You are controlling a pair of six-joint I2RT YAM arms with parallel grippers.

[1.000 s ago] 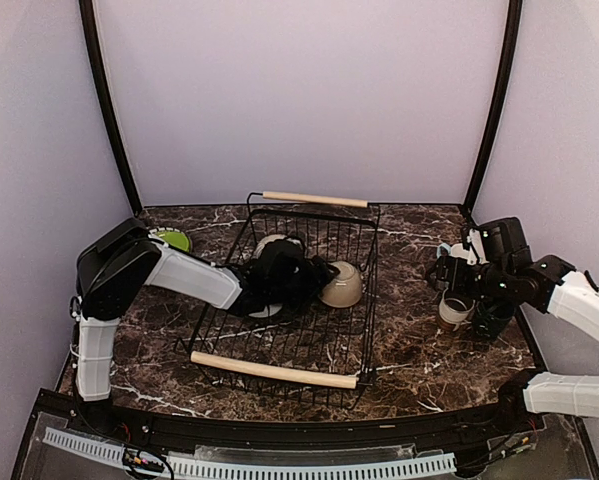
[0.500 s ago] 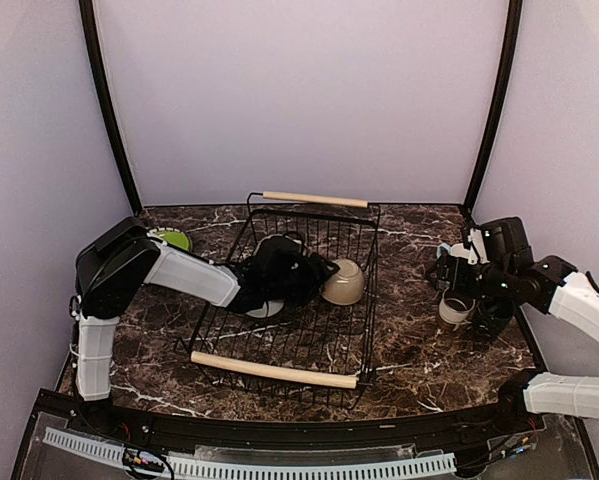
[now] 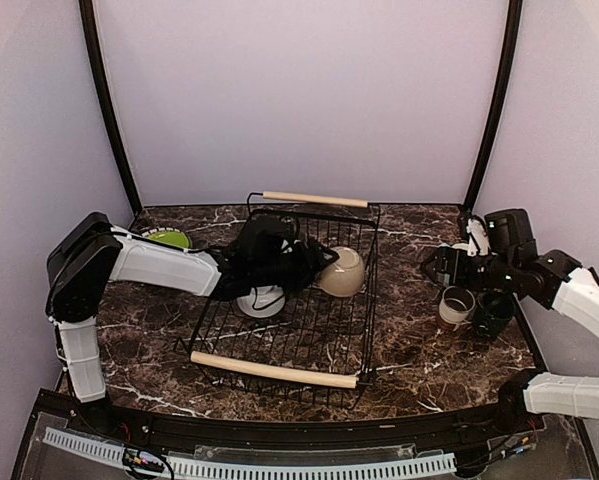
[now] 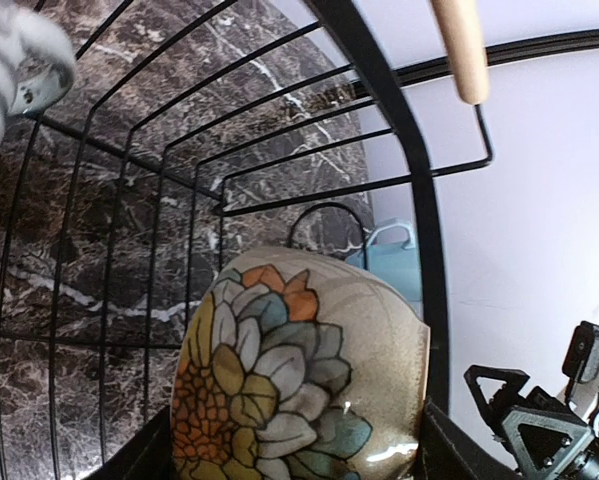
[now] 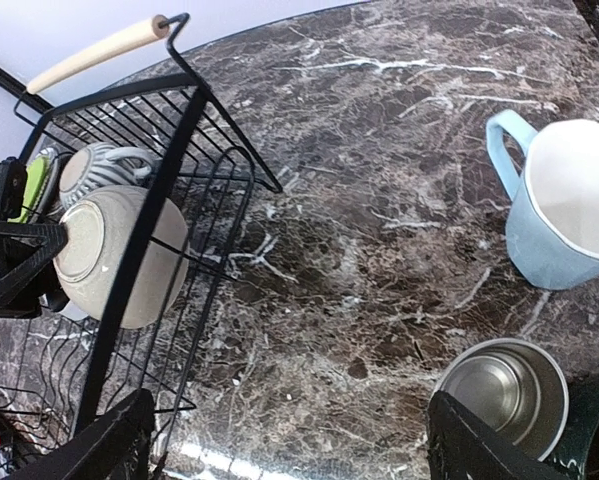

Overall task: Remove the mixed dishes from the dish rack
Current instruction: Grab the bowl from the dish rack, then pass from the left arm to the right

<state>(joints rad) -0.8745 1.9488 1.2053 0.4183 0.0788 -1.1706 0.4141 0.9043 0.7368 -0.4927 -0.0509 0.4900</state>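
Note:
The dish rack [image 3: 275, 371] is a black wire basket with two wooden handles, in the middle of the table. My left gripper [image 3: 315, 268] reaches into it and is shut on a beige bowl [image 3: 343, 272], held tilted just above the rack floor. In the left wrist view the bowl's flower-patterned side [image 4: 289, 380] fills the gap between the jaws. A grey-striped mug [image 5: 104, 165] and a white dish [image 3: 262, 300] sit in the rack. My right gripper [image 3: 435, 268] is open and empty, above bare table right of the rack.
A light-blue mug [image 5: 564, 200], a small white-brown cup [image 3: 456, 305] and a dark-teal mug [image 3: 494, 313] stand on the table at the right. A green plate [image 3: 171, 239] lies left of the rack. The rack's right wall [image 5: 169, 150] stands between my two grippers.
My left gripper has raised the beige bowl a little. My right gripper has barely moved.

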